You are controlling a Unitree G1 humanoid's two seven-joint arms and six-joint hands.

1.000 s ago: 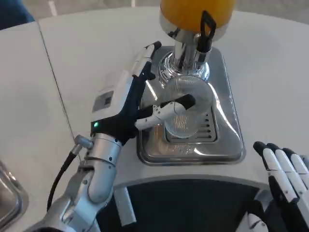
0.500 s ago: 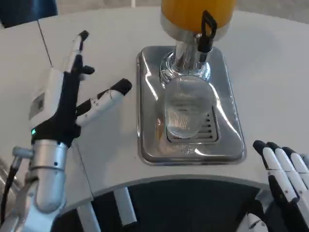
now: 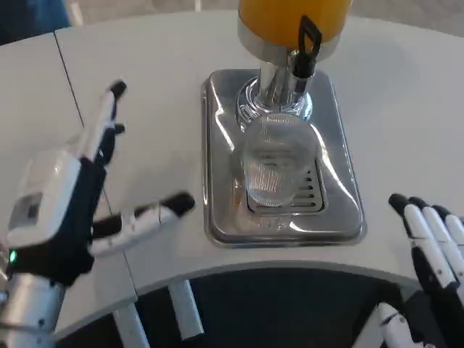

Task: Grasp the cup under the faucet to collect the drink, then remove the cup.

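1. Plainly, the left hand (image 3: 61,196) has moved away: a second ago its fingers were stretched out beside the cup (image 3: 274,165) at the frame's centre, half a second ago it was already off to the left, and now it sits lower left, well apart from the cup, fingers (image 3: 148,216) spread and holding nothing.
2. Meanwhile, the cup has stayed where it was, standing on the grille of the steel drip tray (image 3: 217,145), directly below the faucet (image 3: 304,51) of the orange drink dispenser (image 3: 272,18) at top centre.
3. That retreat reads as a setback or a reset: the cup is not yet removed, and I cannot tell from this view whether any drink has gone into it, since the ribbed clear wall looks mostly transparent.
4. The right hand (image 3: 435,254) hovers over the lower right edge of the white worktop (image 3: 406,109), fingers extended side by side and holding nothing, well away from the tray.
5. The cup stands upright, its long axis vertical, running at a slant to the camera's line of sight, with the open mouth pointing up toward the faucet and the base on the grille.
6. For the next move, a hand would probably need to come in from the side and close around the cup's wall without knocking the black tap lever.
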